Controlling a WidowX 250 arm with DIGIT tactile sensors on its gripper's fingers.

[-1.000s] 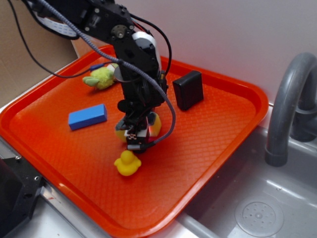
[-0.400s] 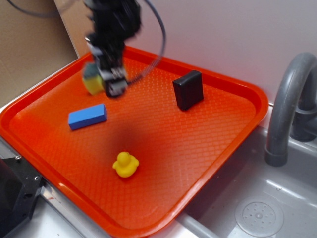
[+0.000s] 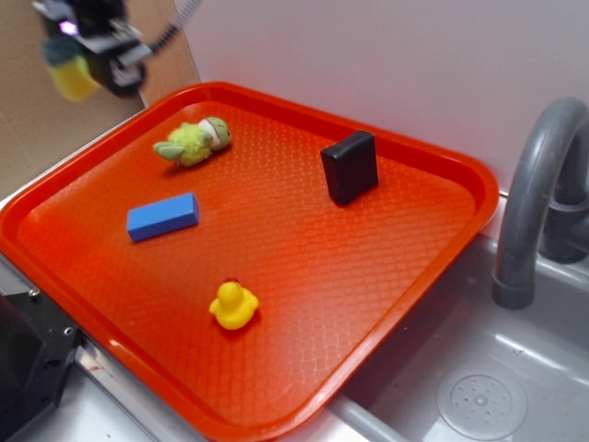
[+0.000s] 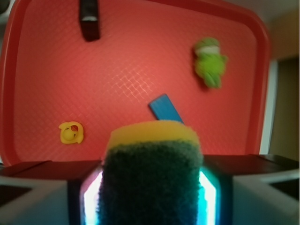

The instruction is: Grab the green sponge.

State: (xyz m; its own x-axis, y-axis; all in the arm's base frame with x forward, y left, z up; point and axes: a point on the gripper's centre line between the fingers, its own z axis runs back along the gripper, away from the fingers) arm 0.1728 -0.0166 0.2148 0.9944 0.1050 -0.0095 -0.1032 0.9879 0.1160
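Holding wavy yellow foam sponge with dark green scouring layer (image 4: 152, 173) between closed jaws of black gripper (image 3: 87, 46), high above far-left corner of orange plastic tray (image 3: 442, 175). Grab judged done; nothing left. Fuzzy light-green plush toy (image 3: 193, 143), flat blue rectangular block (image 3: 163, 216), yellow rubber duck (image 3: 233, 305) lying below on tray, untouched.

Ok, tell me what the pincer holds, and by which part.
The sponge, clamped across its sides by the pincer, high off the tray.
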